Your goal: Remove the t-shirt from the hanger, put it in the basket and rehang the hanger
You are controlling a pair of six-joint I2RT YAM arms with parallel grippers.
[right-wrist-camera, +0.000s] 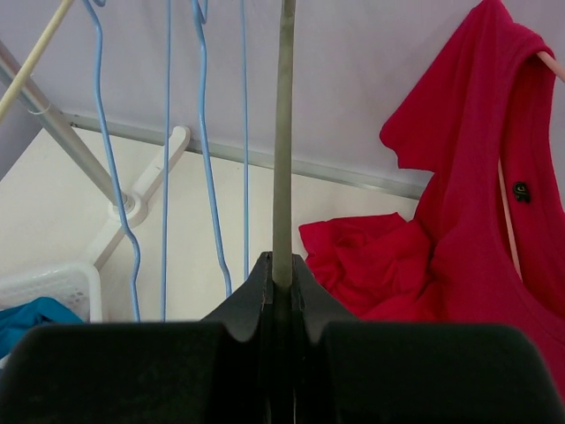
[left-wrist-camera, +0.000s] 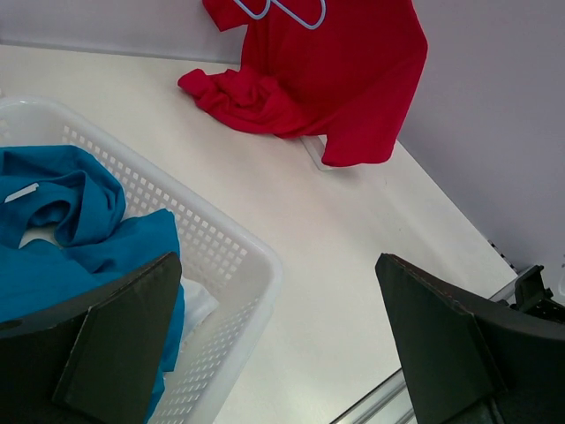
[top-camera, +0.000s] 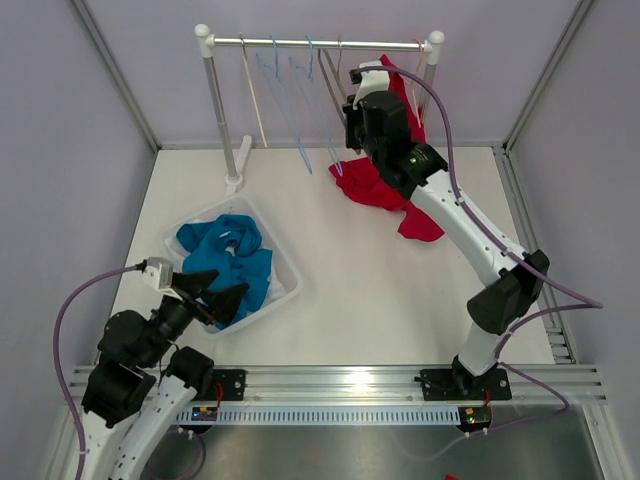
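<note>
Left fingers [left-wrist-camera: 115, 344] sit nearest, spread wide with nothing between them, over the near edge of the white basket [left-wrist-camera: 256, 256]. Blue cloth [top-camera: 225, 250] fills that basket at the near left. Bare desk [top-camera: 370, 290] runs from the basket's right edge toward the far right. Over there the red t-shirt [top-camera: 370, 188] hangs on a pale hanger [right-wrist-camera: 549, 64] at the right end of the rail [top-camera: 320, 43], its bottom bunched on the desk. Right fingers [right-wrist-camera: 243, 309] are pinched shut on a thin grey hanger bar [right-wrist-camera: 282, 132], just left of the t-shirt. Blue wire hangers [top-camera: 290, 85] hang further left.
</note>
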